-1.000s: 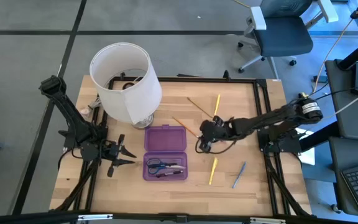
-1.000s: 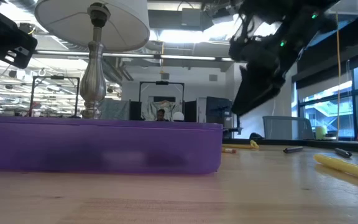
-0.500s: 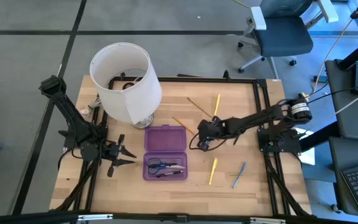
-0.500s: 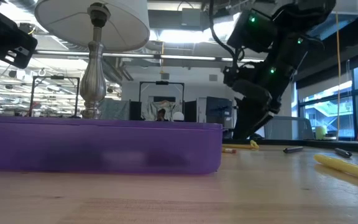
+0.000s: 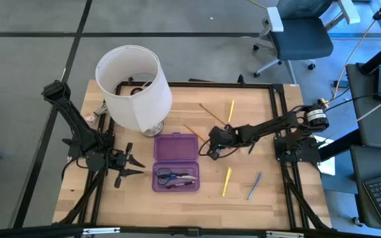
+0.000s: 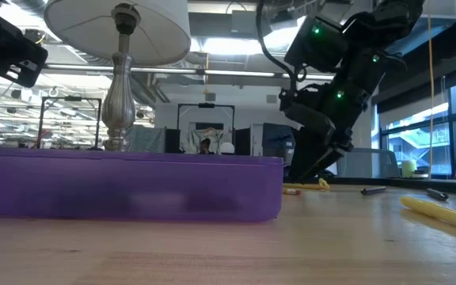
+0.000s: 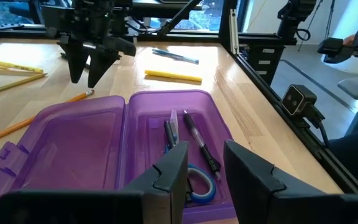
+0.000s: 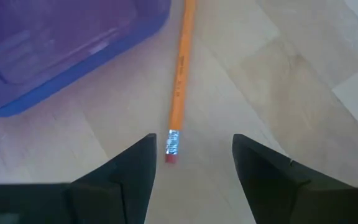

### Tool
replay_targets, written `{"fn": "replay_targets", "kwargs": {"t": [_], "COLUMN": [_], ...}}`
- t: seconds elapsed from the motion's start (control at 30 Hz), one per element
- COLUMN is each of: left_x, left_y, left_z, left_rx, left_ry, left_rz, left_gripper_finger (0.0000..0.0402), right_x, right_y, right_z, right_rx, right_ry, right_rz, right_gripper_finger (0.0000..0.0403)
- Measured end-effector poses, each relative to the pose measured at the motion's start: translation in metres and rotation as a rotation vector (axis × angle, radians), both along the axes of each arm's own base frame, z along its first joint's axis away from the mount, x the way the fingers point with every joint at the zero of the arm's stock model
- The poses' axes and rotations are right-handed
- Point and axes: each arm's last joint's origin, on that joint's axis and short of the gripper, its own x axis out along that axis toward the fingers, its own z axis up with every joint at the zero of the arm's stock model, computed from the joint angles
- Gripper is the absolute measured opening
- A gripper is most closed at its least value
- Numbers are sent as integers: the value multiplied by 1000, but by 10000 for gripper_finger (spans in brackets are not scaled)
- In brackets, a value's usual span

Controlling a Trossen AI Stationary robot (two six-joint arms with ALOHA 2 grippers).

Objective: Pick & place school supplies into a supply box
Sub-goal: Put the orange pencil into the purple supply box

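The purple supply box (image 5: 175,162) lies open, its lid flat on the table toward the far edge. Its tray (image 7: 179,143) holds blue-handled scissors (image 7: 199,185) and dark pens (image 7: 197,143). An orange pencil (image 5: 196,134) lies just right of the lid, eraser end (image 8: 171,149) nearest my right gripper. My right gripper (image 8: 191,146) is open and low over that end, a finger on either side without touching; it also shows as the right gripper (image 5: 209,152). My left gripper (image 5: 137,167) waits open left of the box.
A white lamp (image 5: 135,86) stands behind the box on the far left. A wooden pencil (image 5: 210,112) and a yellow pencil (image 5: 231,111) lie far right. A yellow marker (image 5: 227,182) and a grey-blue pen (image 5: 254,186) lie near right of the box.
My right gripper has moved toward the table's left and down, still open, over the eraser end of the orange pencil beside the box lid. The pencil and the box have stayed where they were.
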Motion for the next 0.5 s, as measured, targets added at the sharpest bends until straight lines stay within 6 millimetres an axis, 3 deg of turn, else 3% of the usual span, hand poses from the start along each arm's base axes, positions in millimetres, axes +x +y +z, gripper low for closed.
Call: {"fn": "replay_targets", "kwargs": {"t": [0.5], "left_x": [0], "left_y": [0], "left_z": [0], "left_rx": [0], "left_ry": [0], "left_rz": [0], "left_gripper_finger": [97], "right_x": [5], "right_y": [1], "right_z": [-19], "right_rx": [17], "right_ry": [40], "right_rz": [-5], "right_gripper_finger": [215]}}
